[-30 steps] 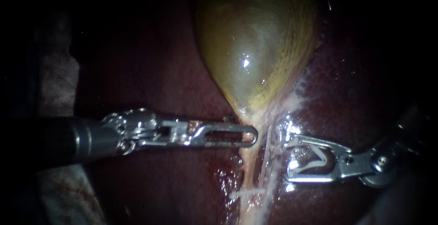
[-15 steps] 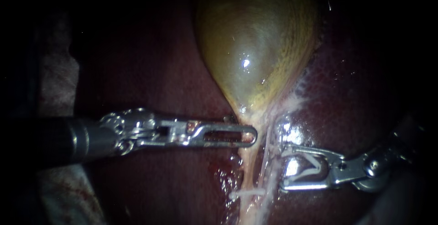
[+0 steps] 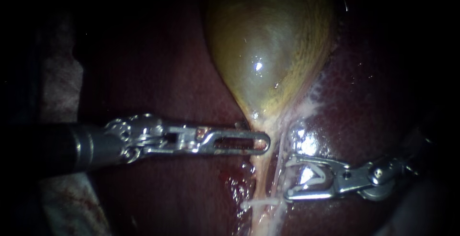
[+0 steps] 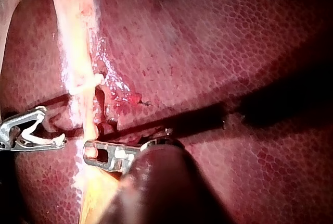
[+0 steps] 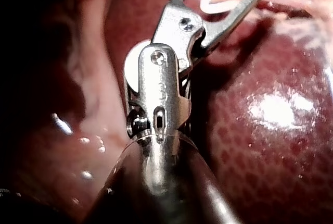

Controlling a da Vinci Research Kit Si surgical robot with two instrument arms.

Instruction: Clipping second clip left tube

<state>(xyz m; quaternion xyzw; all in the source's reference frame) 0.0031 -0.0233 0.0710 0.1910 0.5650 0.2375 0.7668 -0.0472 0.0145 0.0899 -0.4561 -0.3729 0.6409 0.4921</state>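
The yellow-green gallbladder narrows to a neck on the dark red liver. My left instrument is shut on that neck, just above where the pale left tube begins. A white clip sits across this tube lower down and also shows in the left wrist view. My right instrument holds an open white clip between wide-spread jaws. Its tips are just right of the thin right tube. The held clip shows in the right wrist view.
Whitish frayed tissue runs along the gallbladder's right edge. A pale cloth-like mass lies at the far left behind the left shaft. A small raw, bloody patch lies left of the tubes.
My right instrument has moved left and downward with its clip, closing on the tubes. The left instrument and the neck it grips have stayed put.
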